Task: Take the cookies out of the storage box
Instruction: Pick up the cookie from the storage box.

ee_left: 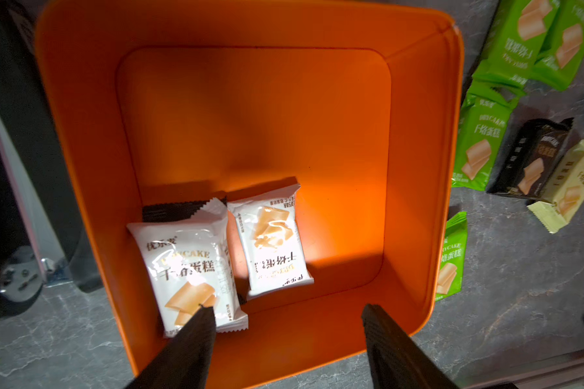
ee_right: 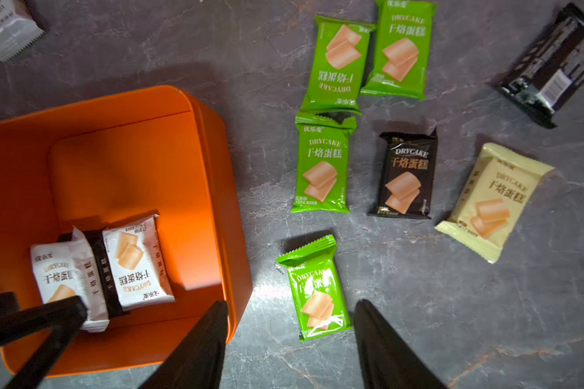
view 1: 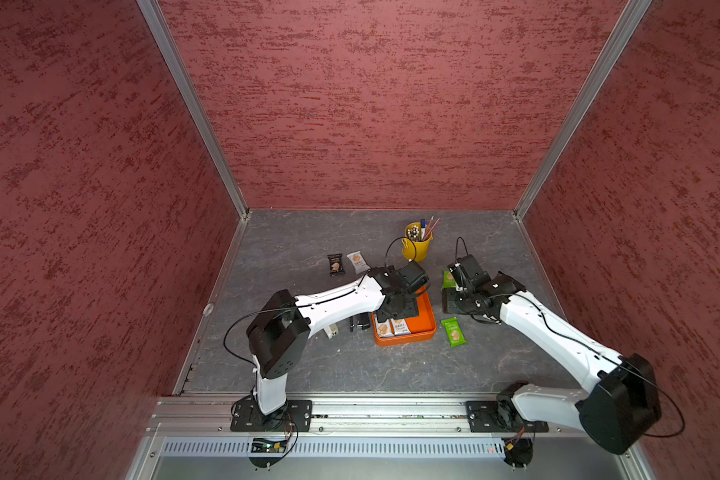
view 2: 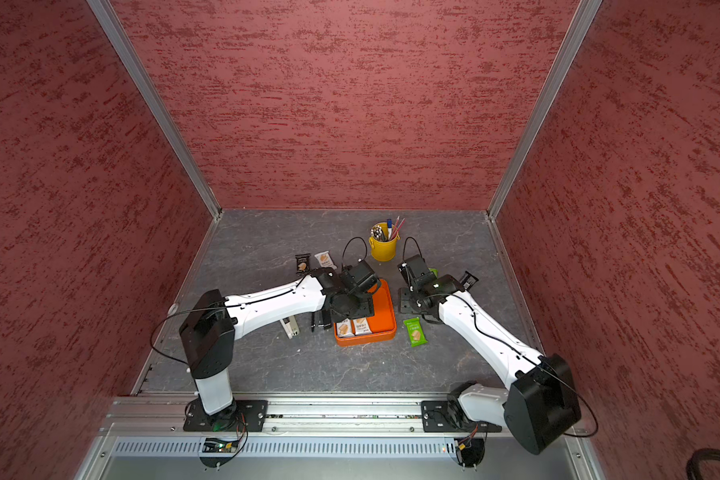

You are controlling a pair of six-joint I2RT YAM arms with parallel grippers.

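Observation:
The orange storage box (ee_left: 415,161) holds two white cookies packets (ee_left: 189,269) (ee_left: 272,239) lying over a black one (ee_left: 172,210). My left gripper (ee_left: 287,311) hangs open above the box, and one of its fingertips (ee_left: 201,318) overlaps the nearer white packet. My right gripper (ee_right: 292,303) is open over the table beside the box (ee_right: 132,158). A green packet (ee_right: 317,289) lies flat between its fingers, not held. Several more cookies lie on the table beyond it: green (ee_right: 322,165), black (ee_right: 405,175) and cream (ee_right: 493,202). Both top views show the box (view 1: 427,320) (view 2: 387,316).
A yellow pen bucket (view 1: 417,243) stands behind the box. Black (view 1: 359,322) and beige (view 1: 331,330) staplers lie to its left under my left arm. A black packet (view 1: 335,264) and a white packet (view 1: 357,262) lie at the back left. Red walls enclose three sides.

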